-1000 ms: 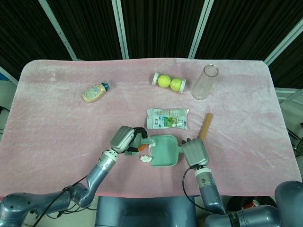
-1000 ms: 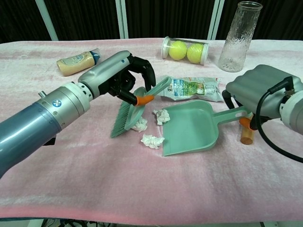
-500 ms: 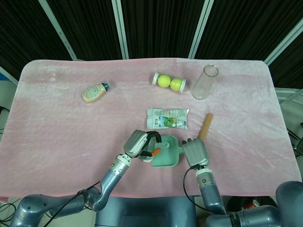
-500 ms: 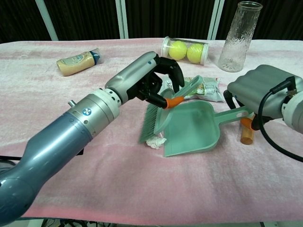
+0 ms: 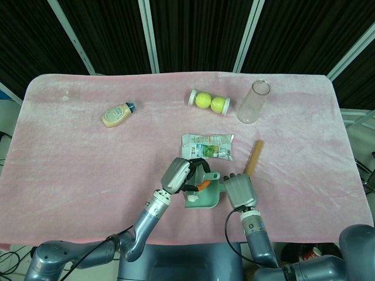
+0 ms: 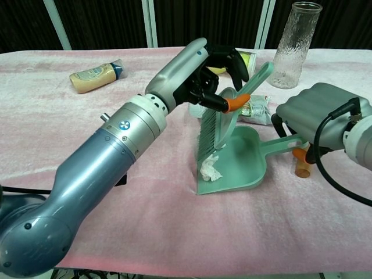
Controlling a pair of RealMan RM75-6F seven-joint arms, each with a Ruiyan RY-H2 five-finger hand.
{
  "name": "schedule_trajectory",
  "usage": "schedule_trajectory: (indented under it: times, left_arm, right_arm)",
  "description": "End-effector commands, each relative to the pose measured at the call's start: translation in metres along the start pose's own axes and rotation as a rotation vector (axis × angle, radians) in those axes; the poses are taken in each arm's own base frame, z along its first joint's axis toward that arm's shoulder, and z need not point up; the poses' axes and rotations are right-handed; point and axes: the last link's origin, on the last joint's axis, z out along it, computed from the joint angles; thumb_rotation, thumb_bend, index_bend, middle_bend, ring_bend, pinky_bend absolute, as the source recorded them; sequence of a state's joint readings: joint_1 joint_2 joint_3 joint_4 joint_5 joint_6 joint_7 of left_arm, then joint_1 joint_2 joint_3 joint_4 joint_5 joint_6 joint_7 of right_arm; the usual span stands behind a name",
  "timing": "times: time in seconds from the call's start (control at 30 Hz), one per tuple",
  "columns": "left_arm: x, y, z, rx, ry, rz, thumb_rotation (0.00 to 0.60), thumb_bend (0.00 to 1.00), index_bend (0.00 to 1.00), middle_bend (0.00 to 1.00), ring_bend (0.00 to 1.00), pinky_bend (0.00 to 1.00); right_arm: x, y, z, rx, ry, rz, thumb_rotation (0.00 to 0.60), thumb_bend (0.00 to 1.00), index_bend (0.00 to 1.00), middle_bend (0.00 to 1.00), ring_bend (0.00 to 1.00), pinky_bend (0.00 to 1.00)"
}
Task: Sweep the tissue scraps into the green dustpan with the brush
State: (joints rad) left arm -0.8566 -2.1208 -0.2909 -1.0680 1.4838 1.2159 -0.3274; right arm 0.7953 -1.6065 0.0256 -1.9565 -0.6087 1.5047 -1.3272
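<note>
My left hand [image 6: 210, 70] [image 5: 183, 174] grips the green brush [image 6: 224, 120] by its handle, bristles down over the mouth of the green dustpan [image 6: 244, 160] [image 5: 206, 198]. A white tissue scrap [image 6: 210, 170] lies just inside the pan's front lip, under the bristles. Any other scraps are hidden by the brush and arm. My right hand [image 6: 321, 123] [image 5: 238, 191] holds the dustpan's handle at the right side, fingers wrapped around it.
Behind the dustpan lies a printed plastic packet [image 5: 207, 146]. A brown stick [image 5: 253, 156] lies right of the pan. Further back stand a glass vase [image 5: 254, 101], a tube of tennis balls [image 5: 210, 101] and a small bottle [image 5: 116, 114] at the left.
My left hand swept the brush rightward over the cloth to the dustpan's mouth. The loose scraps moved with it; one now lies inside the pan. The right hand stayed put.
</note>
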Motion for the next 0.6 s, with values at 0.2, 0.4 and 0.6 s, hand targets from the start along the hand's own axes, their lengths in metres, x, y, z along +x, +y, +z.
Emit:
schedule_trajectory:
  times: [0.2,0.4,0.6]
  left_arm:
    - [0.022,-0.007,0.001,0.003,0.03,0.01,0.6,0.37,0.55,0.64,0.83,0.97]
    - [0.037,-0.017,-0.005,0.017,0.014,0.03,0.6,0.37,0.55,0.64,0.83,0.97]
    - [0.044,-0.031,-0.023,0.051,-0.058,0.081,0.6,0.37,0.55,0.64,0.83,0.97]
  right_arm:
    - [0.0,-0.011,-0.004,0.019,-0.013,0.022,0.6,0.39,0.51,0.51,0.6,0.73]
    - [0.001,-0.017,-0.004,0.02,-0.019,0.03,0.6,0.39,0.51,0.51,0.6,0.73]
    - [0.001,-0.016,-0.003,0.011,-0.025,0.03,0.6,0.39,0.51,0.51,0.6,0.73]
